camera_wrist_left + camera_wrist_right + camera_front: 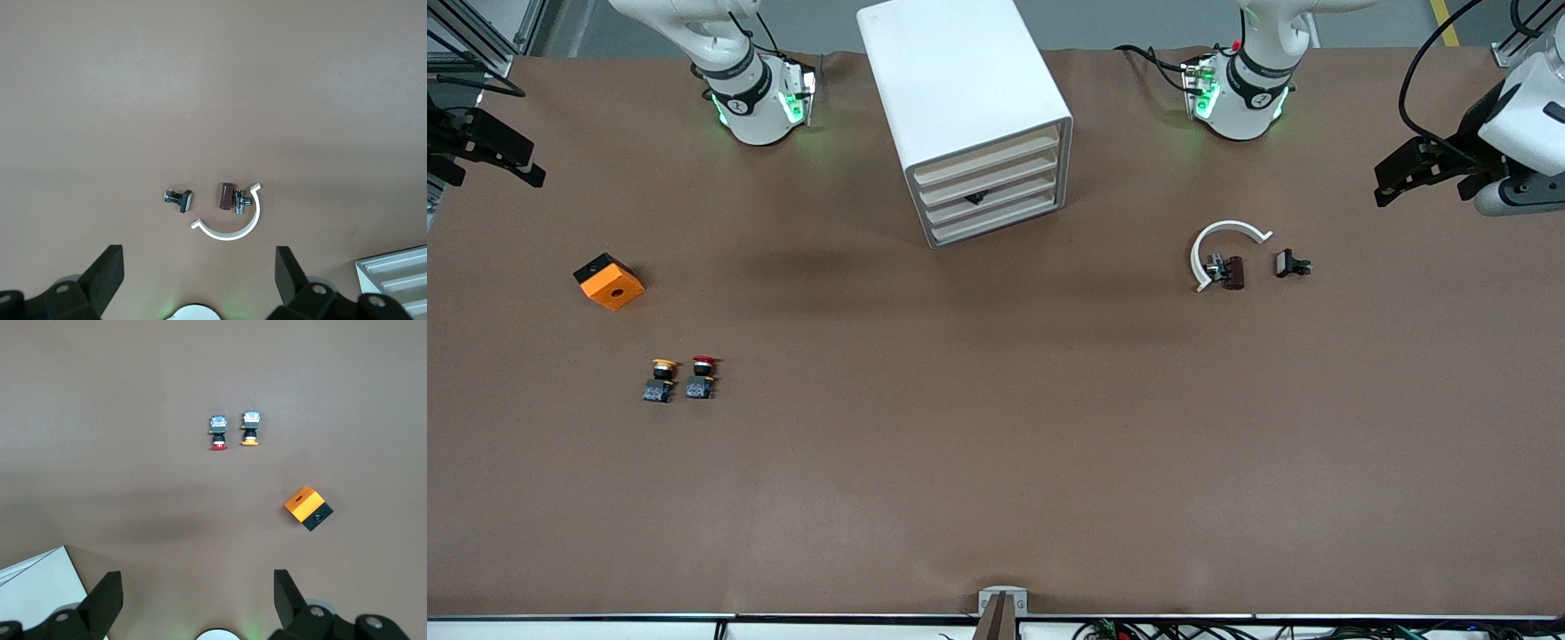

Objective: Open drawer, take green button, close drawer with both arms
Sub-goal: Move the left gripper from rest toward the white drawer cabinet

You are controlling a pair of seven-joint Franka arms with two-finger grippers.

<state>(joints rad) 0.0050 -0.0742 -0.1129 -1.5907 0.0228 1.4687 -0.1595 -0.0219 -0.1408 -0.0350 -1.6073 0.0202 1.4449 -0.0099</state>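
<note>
1. The drawer (996, 197), third down of four alike, is sitting shut in the front of a white cabinet (960, 89) near the middle of the surface (996, 444), between the two arm bases. A small dark mark is showing on its cream front edge; what it is cannot be told. The green-capped button is not showing anywhere on the surface.
2. The left arm is waiting at its own end of the surface, with the left gripper (1396, 182) hanging over that end; in the left wrist view its jaws are standing wide apart and holding nothing (199, 273).
3. The right arm is waiting likewise, the right gripper (511, 160) hanging over its own end; in the right wrist view its jaws are also spread wide and empty (197, 597).
4. An orange block (609, 281) with a black side is lying toward the right arm's end.
5. A white curved clip (1214, 244) is lying toward the left arm's end, with a small brown part (1233, 272) lying inside its curve.
6. A red-capped button (703, 377) and a yellow-orange-capped button (661, 380) are lying side by side, nearer to the front camera than the orange block.
7. A small black part (1289, 264) is lying just beside the clip, apart from it.
</note>
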